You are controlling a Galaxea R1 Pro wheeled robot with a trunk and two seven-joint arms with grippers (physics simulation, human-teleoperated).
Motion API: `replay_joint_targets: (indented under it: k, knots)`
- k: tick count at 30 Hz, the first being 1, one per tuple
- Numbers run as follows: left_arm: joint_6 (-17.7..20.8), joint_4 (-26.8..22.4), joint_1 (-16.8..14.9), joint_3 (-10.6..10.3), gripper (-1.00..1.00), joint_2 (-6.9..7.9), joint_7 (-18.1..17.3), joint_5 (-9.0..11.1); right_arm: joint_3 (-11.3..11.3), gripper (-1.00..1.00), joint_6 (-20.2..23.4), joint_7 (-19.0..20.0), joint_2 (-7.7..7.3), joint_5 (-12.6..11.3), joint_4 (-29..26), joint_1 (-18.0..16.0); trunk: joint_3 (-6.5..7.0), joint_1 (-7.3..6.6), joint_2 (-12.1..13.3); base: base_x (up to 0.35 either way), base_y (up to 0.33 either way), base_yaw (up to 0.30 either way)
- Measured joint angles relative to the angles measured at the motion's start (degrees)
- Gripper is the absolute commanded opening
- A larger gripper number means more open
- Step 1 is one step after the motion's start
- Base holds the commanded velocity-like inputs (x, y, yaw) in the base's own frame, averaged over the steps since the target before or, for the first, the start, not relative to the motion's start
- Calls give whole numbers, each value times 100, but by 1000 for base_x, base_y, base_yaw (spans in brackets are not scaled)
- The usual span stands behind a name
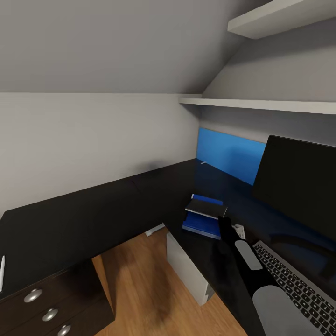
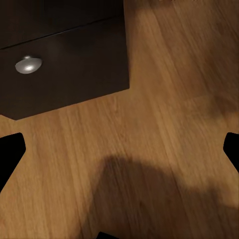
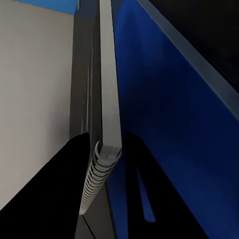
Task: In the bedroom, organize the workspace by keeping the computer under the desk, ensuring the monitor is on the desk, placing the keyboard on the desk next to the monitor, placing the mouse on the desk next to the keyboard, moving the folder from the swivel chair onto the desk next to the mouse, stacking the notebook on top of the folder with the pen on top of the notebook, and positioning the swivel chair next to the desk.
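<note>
One view at a time.

Head view: found the small, thin, dark grey notebook point(image 1: 206, 207) resting on the bright blue rectangular folder point(image 1: 201, 227), both on the glossy black L-shaped desk point(image 1: 93, 219). Located them near the flat black-keyed keyboard point(image 1: 294, 284) and in front of the wide black-fronted monitor point(image 1: 298, 182). Noted the right gripper point(image 1: 225, 223) at the notebook's edge, and the pale boxy computer point(image 1: 186, 266) under the desk.

Left wrist view: saw the left gripper point(image 2: 119, 149) spread wide and holding nothing, over the wooden floor point(image 2: 164, 99) beside a dark drawer front with a silver knob point(image 2: 28, 64).

Right wrist view: saw black fingers point(image 3: 64, 194) pressed against both faces of the notebook at its wire spiral binding point(image 3: 99, 177), with the folder's blue cover alongside.

Judged the notebook light and thin, with covers likely to flex. Judged the bound edge the stiffest place to hold. Expected easy sliding on the smooth folder, so advised a flat, gentle release.
</note>
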Motion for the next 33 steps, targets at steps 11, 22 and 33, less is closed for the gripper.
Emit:
replay_joint_targets:
  k: [11,22,33]
  knots:
    - [-4,0,0,0,100,0,0,0,-1,-100,5,-184,-5,-5,-1,0,0,0,0,0,0,0]
    - [-5,0,0,0,100,0,0,0,-1,-100,7,-212,-6,0,-3,0,0,0,0,0,0,0]
    - [-5,0,0,-2,100,0,0,0,4,100,8,-216,0,-5,-9,0,0,0,0,0,0,0]
